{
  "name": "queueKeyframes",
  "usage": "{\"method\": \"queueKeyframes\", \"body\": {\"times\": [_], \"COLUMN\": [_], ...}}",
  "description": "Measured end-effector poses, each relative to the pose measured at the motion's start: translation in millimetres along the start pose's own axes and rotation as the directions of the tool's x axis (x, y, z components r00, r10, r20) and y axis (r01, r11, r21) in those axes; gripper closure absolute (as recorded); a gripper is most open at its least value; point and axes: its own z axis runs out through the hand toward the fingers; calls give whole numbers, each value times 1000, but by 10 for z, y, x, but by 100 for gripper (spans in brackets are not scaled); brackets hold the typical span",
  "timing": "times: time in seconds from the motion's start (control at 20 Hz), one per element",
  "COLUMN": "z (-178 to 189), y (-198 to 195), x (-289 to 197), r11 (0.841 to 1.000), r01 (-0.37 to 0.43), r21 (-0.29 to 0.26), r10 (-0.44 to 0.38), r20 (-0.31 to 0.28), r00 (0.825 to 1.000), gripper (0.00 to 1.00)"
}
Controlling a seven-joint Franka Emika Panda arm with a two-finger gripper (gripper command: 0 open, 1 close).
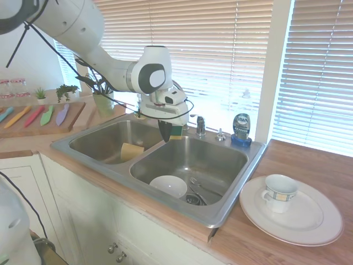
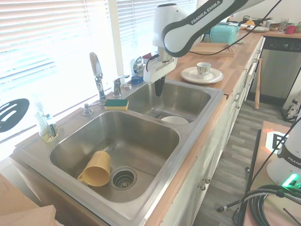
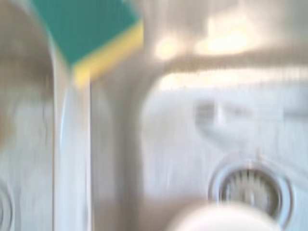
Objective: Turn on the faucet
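Observation:
The faucet (image 2: pixel 97 70) stands at the back of the double sink (image 2: pixel 188 141), its chrome spout rising above the divider. Its short lever handle (image 2: pixel 118 84) (image 1: pixel 200 126) sits just beside the spout. In the first exterior view the arm hides the spout. My gripper (image 2: pixel 159 87) (image 1: pixel 164 132) hangs fingers-down over the basin holding the bowl, close to the back rim and a short way from the lever. Its dark fingers look shut and hold nothing. It touches neither the lever nor the spout.
A green-and-yellow sponge (image 2: pixel 116 103) (image 3: pixel 86 33) lies on the divider by the faucet. A dish soap bottle (image 1: pixel 241 128) stands on the back rim. A white bowl (image 1: pixel 169 186), a yellow cup (image 2: pixel 96 168) and a plate with a mug (image 1: pixel 292 212) are nearby.

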Motion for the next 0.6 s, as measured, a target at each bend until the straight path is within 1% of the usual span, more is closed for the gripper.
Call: {"method": "queueKeyframes", "body": {"times": [0.25,0.45,0.6], "z": [-32,105,196], "y": [-423,-644,-758], "x": [395,699,815], "r11": [1000,999,999], "r01": [-15,-33,-41], "r21": [2,12,20], "r10": [15,33,42], "r20": [-16,-37,-37], "r00": [1000,999,998], "gripper": [100,100,100]}}
